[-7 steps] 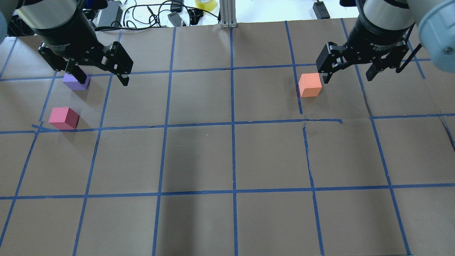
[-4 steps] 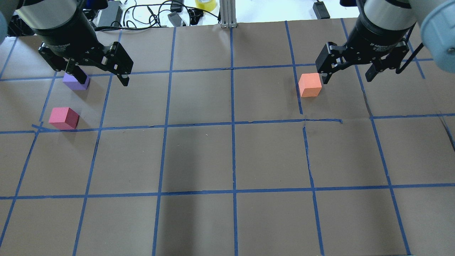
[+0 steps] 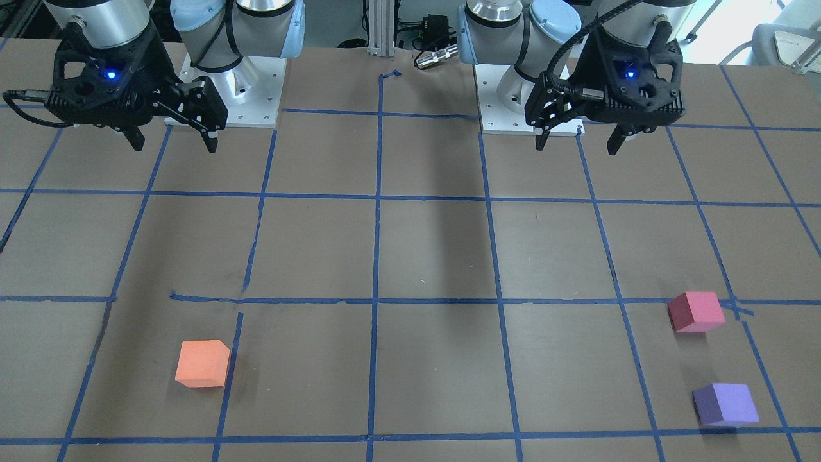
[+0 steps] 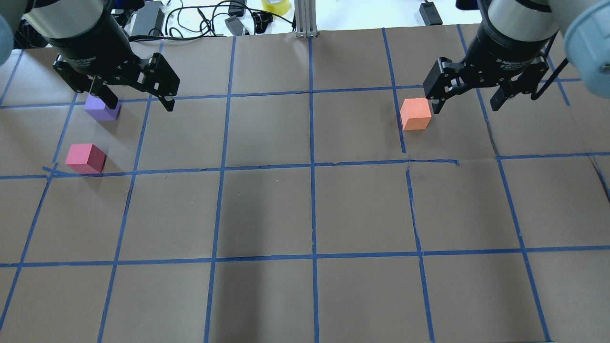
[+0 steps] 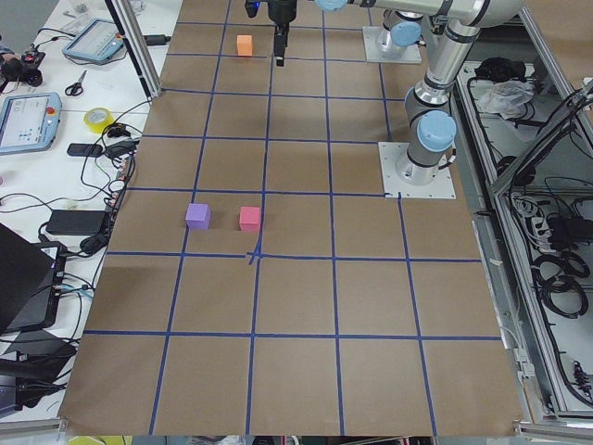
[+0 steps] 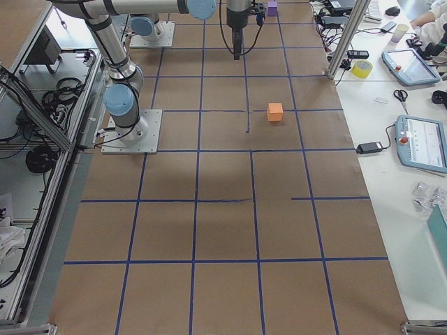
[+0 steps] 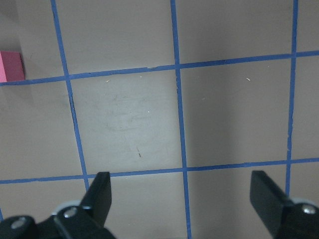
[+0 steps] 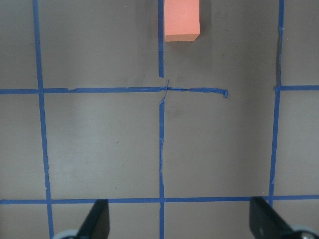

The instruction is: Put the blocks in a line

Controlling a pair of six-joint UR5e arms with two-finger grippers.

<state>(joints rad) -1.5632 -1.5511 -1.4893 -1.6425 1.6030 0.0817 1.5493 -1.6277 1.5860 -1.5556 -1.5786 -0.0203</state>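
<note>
The orange block [image 4: 416, 114] lies on the brown gridded table, far right; it also shows in the right wrist view [image 8: 182, 20]. The pinkish-red block [image 4: 86, 158] and the purple block [image 4: 101, 108] lie at the far left, one grid square apart from each other at most. My left gripper [image 4: 140, 104] is open and empty, held above the table just right of the purple block. My right gripper [image 4: 466, 106] is open and empty, held above the table just right of the orange block. The pinkish-red block shows at the left wrist view's edge [image 7: 11, 66].
An aluminium post [image 4: 305, 19], cables and a yellow tape roll [image 4: 275, 5] stand past the table's far edge. The two arm bases [image 3: 231, 90] sit at the robot's side. Blue tape lines [image 4: 312, 166] mark the grid.
My left gripper has shifted very slightly toward the far edge. The right gripper and the three blocks have not visibly moved.
</note>
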